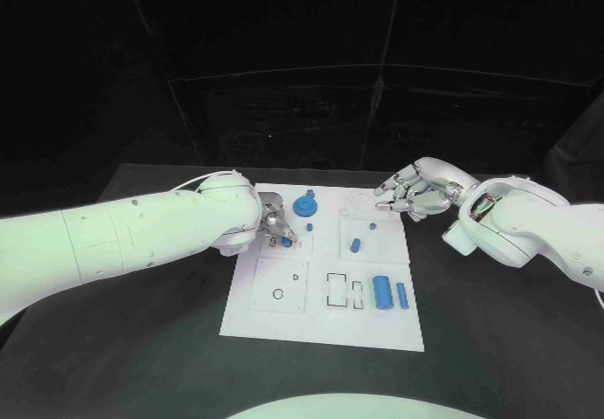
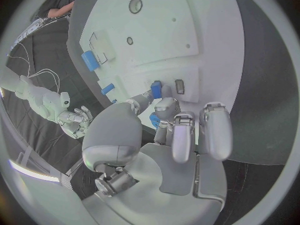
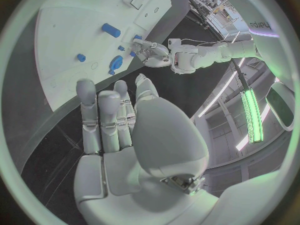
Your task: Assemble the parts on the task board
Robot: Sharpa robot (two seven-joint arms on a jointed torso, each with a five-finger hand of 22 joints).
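1. Task board (image 1: 271,314): white plate, centre of the head frame, on the black tabletop (image 1: 504,323); long side runs from frame top down toward the bottom.
2. Left hand (image 1: 277,229): enters from frame left and sits over the board's upper-left part. Its fingers are curled down around a small blue part (image 1: 285,243). In the left wrist view, fingertips (image 2: 164,106) touch a blue part (image 2: 156,89) at the board, with another blue piece (image 2: 154,120) just under the fingers. Looks like a pinch, but I cannot tell whether the part is lifted off the board.
3. Right hand (image 1: 413,194): upper right of the head frame, by the board's top-right corner. Its fingers are loosely bent and apart, holding nothing. The right wrist view shows the fingers (image 3: 103,115) extended side by side, empty, over the dark tabletop beside the board edge.
4. Round blue part (image 1: 306,206): upper middle of the board, just right of the left hand.
5. Small blue part (image 1: 356,245): centre-right of the board, in a rectangular outlined area; a tiny blue piece (image 1: 372,229) lies just above it.
6. Two blue parts, lower right of the board: a thicker cylinder (image 1: 381,294) and a slimmer bar (image 1: 403,295), side by side, near but apart.
7. Black outlined recesses (image 1: 338,291): lower middle of the board, left of the cylinder.
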